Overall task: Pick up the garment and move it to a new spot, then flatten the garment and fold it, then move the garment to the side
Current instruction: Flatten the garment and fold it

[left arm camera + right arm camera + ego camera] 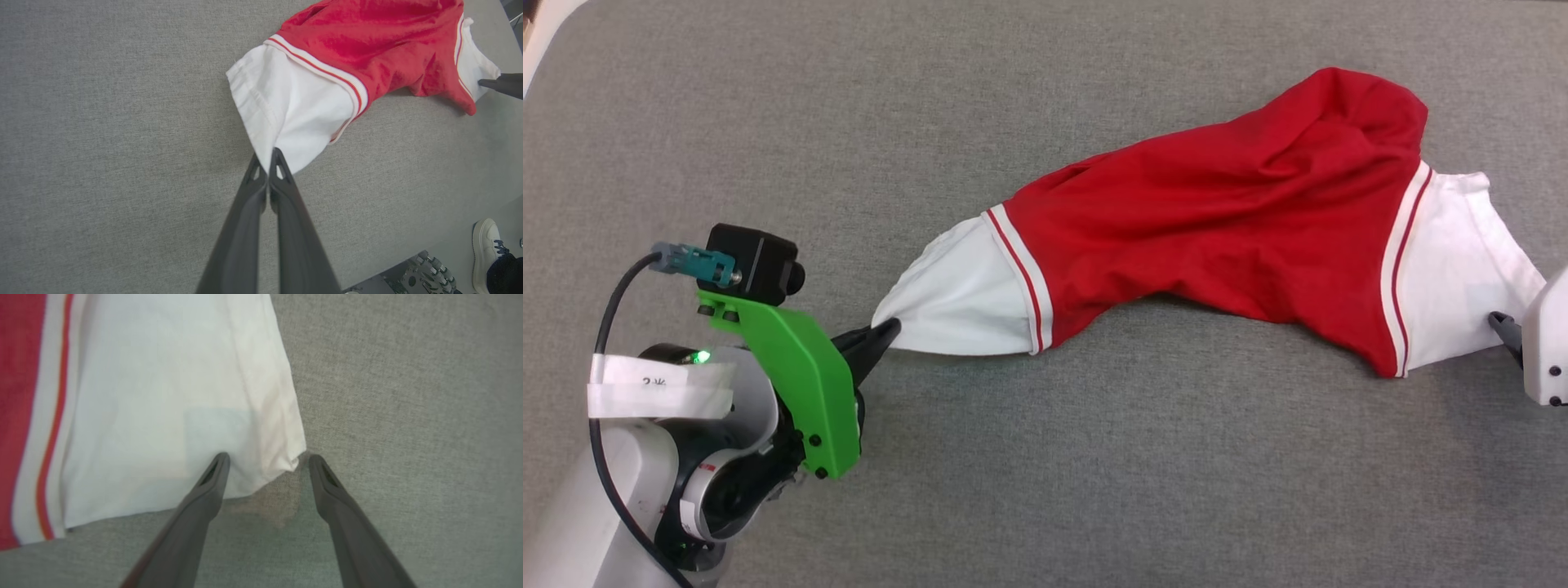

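Cloth of the garment is seen lying in a rumpled, drawn-out band across the grey desk, from the middle of the head view toward its right edge. The red body is bunched and creased, with a raised hump at the upper right. A white sleeve is found at each end, each set off from the red by striped trim. The tip of the left-side sleeve is pinched by the left hand, whose two dark fingers are pressed together on the white cloth. In the left wrist view the sleeve is drawn to a point where it is gripped. The right hand is held spread at the other sleeve. One finger is seen over the white cloth and the other over bare desk, and the sleeve's corner lies between them, ungripped. A green bracket carrying a black camera is mounted on the left wrist. At the lower right of the left wrist view, beyond the desk's edge, a person's white shoe is shown on the floor.
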Available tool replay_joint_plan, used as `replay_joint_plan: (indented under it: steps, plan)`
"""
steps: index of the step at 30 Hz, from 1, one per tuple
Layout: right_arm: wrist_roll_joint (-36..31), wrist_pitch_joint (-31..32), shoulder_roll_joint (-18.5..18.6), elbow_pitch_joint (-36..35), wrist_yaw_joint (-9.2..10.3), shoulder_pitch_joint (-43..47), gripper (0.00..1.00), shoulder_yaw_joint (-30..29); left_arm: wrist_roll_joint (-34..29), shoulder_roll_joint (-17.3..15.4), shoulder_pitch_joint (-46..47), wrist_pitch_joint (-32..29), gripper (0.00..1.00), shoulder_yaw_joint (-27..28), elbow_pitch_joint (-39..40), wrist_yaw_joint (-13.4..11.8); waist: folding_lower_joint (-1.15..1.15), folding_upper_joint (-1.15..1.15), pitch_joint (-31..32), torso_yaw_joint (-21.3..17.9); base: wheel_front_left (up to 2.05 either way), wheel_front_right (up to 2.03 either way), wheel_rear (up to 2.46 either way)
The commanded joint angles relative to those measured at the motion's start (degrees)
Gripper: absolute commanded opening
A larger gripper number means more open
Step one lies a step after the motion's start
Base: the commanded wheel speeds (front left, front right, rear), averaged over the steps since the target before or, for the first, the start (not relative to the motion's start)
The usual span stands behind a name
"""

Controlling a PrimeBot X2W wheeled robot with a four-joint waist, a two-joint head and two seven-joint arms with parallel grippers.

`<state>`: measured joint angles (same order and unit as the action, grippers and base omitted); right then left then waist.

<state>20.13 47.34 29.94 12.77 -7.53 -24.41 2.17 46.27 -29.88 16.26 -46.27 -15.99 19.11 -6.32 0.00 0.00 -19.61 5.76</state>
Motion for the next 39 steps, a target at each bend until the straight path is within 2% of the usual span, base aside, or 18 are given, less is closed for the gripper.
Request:
replay_joint_plan:
  steps: [1,5,6,7,9,10,13,18,32,39]
  plan:
    - [-0.14,-0.49,0.31,0.82,0.04,-0.59,1.0,0.83,-0.38,-0.24,0.52,0.01,0.0,0.08,0.04,0.01,0.0,0.0,-1.15,1.04,0.0,0.0,0.0]
    - [0.61,-0.55,0.42,2.47,0.04,0.05,1.0,2.88,-0.41,-0.45,0.88,0.25,0.0,0.41,-0.34,0.02,0.0,0.0,-1.78,1.38,0.0,0.0,0.0]
    - [0.87,-0.57,0.55,2.86,0.04,0.17,0.92,3.28,-0.37,-0.51,0.92,0.3,0.0,0.5,-0.45,0.05,0.0,0.0,-1.87,1.44,0.0,0.0,0.0]
    - [1.16,-0.65,0.67,3.26,0.04,0.28,0.55,3.75,-0.36,-0.59,0.95,0.38,0.0,0.63,-0.67,0.05,0.0,0.0,-1.93,1.45,0.0,0.0,0.0]
    - [1.71,-1.1,0.81,3.79,0.04,0.32,0.04,4.38,-0.52,-0.83,0.96,0.42,0.0,0.61,-1.14,0.14,0.0,0.0,-1.84,1.37,0.0,0.0,0.0]
    - [2.03,-1.63,0.9,4.09,0.04,0.23,0.0,4.52,-0.41,-0.79,0.92,0.46,0.0,0.6,-1.35,0.2,0.0,0.0,-1.69,1.31,0.0,0.0,0.0]
    - [2.89,-5.43,1.63,5.29,0.04,-0.5,0.0,4.78,-0.42,-0.86,0.57,1.23,0.0,0.9,-3.02,0.29,0.0,0.0,0.17,0.44,0.0,0.0,0.0]
    - [6.49,-7.6,2.56,4.1,0.04,-0.56,0.0,4.94,0.58,-0.88,0.14,2.6,0.0,2.4,-3.81,0.49,0.0,0.0,3.87,-0.83,0.0,0.0,0.0]
    - [13.26,-7.17,8.07,-5.31,0.04,0.36,0.0,-0.14,2.94,-4.29,-0.04,2.17,0.0,6.93,-0.66,0.73,0.0,0.0,14.62,-3.68,0.0,0.0,0.0]
    - [15.5,-7.78,8.63,-9.58,0.04,0.32,0.0,-3.02,4.71,-4.99,0.57,3.51,0.0,10.23,1.54,1.01,0.0,0.0,18.77,-4.88,0.0,0.0,0.0]
